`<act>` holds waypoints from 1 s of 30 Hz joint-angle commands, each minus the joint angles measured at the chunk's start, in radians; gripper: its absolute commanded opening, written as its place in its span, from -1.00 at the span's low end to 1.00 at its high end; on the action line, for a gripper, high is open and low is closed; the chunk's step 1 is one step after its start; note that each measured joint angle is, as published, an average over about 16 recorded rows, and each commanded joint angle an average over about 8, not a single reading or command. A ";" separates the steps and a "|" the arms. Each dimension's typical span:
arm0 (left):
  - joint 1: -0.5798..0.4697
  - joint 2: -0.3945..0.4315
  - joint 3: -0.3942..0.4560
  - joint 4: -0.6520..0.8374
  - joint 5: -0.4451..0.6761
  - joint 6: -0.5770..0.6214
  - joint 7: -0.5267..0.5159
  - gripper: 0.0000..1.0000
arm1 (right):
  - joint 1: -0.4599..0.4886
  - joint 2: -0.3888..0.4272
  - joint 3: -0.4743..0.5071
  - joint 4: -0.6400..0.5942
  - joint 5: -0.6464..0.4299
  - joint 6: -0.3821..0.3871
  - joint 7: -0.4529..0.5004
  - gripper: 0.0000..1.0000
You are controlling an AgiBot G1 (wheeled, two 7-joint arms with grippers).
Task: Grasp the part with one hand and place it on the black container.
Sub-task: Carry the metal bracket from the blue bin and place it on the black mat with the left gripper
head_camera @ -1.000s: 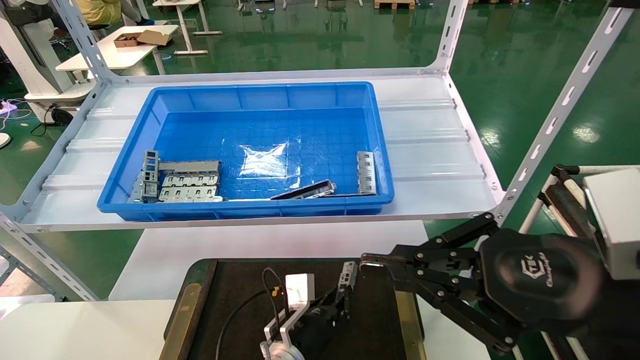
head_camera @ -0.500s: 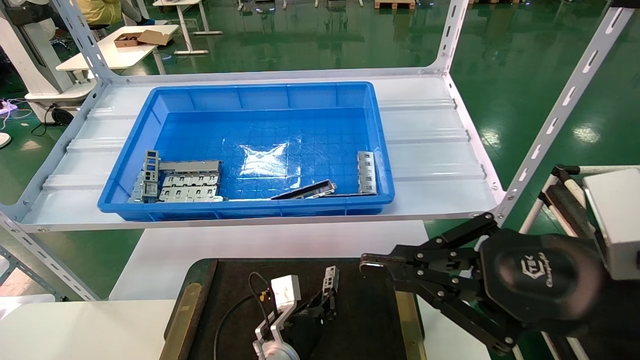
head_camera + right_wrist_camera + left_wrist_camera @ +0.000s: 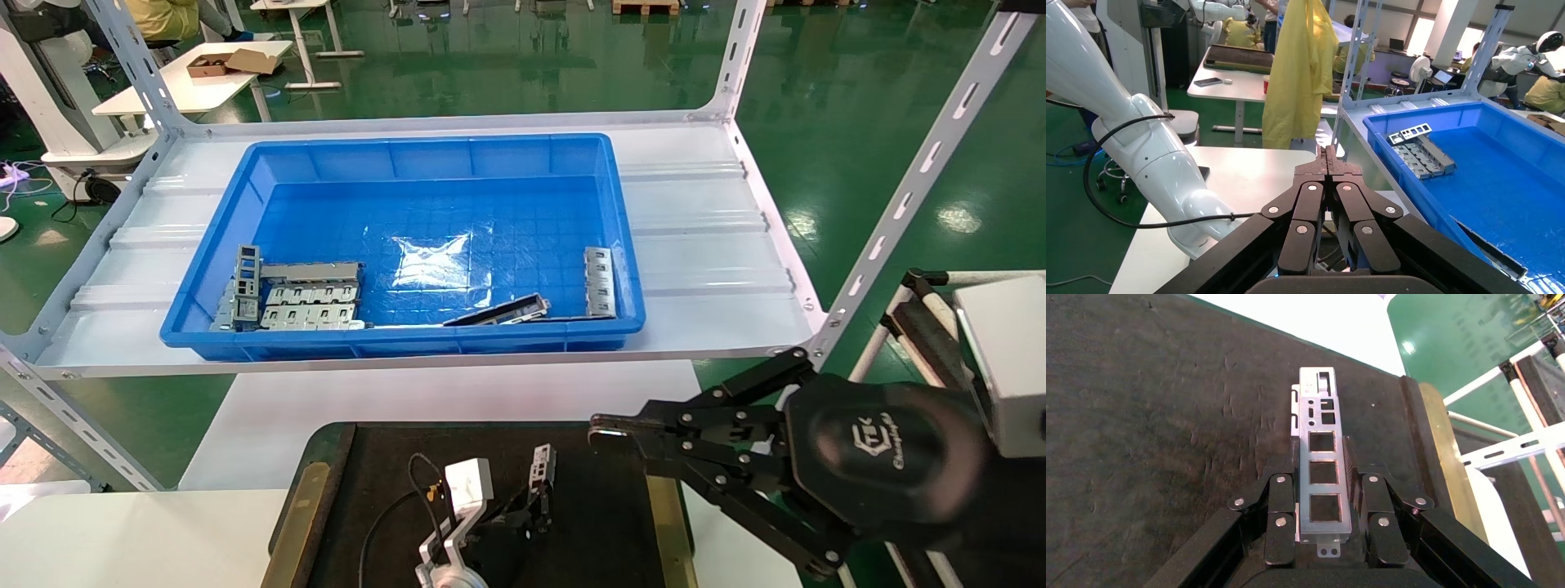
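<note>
Item: small elongated silver-grey stamped sheet-metal bracket [image 3: 1319, 471] with a row of rectangular cutouts. In the left wrist view it is sitting at frame centre, running up from the left gripper [image 3: 1322, 509], whose two black fingers [image 3: 1280, 505] are pressing against its long edges at the lower end. The upper end is projecting free above the wide flat matte black-brown tray with brass-yellow side strips [image 3: 1156, 435]; whether that end is touching the tray surface cannot be told. In the head view the bracket [image 3: 542, 467] is showing at lower centre, over the tray [image 3: 605, 498].

Handling, as a judgement: the piece is looking thin, light and rigid, with smooth bare metal faces that are likely slippery against the pads. The folded long edges are giving the firmest purchase, and the present grip across the width near one end is using them. Held that far from the middle, the piece is liable to pivot or tip if set down unevenly. The cutouts are leaving narrow webs that could bend under heavy squeezing.

Other stock: similar brackets [image 3: 309, 304] are lying in the deep blue plastic bin [image 3: 409, 155] on the white shelf, upper centre of the head view.

Right gripper [image 3: 601, 427]: parked at lower right of the head view, jaws pressed together, holding nothing.
</note>
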 commanded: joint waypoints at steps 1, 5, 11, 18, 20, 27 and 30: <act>-0.003 0.000 0.011 0.006 0.007 0.001 -0.013 -1.00 | 0.000 0.000 0.000 0.000 0.000 0.000 0.000 -1.00; -0.009 0.002 0.032 0.020 0.017 -0.001 -0.041 -1.00 | 0.000 0.000 0.000 0.000 0.000 0.000 0.000 -1.00; -0.017 0.002 0.066 0.038 0.021 -0.010 -0.081 -0.53 | 0.000 0.000 -0.001 0.000 0.000 0.000 0.000 -0.48; -0.030 0.003 0.101 0.048 0.024 -0.023 -0.122 1.00 | 0.000 0.000 -0.001 0.000 0.001 0.000 -0.001 1.00; -0.033 0.003 0.112 0.049 0.023 -0.025 -0.133 1.00 | 0.000 0.001 -0.001 0.000 0.001 0.001 -0.001 1.00; -0.051 0.002 0.142 0.042 0.027 -0.030 -0.165 1.00 | 0.000 0.001 -0.002 0.000 0.001 0.001 -0.001 1.00; -0.063 0.000 0.150 0.034 0.033 -0.031 -0.178 1.00 | 0.000 0.001 -0.002 0.000 0.001 0.001 -0.001 1.00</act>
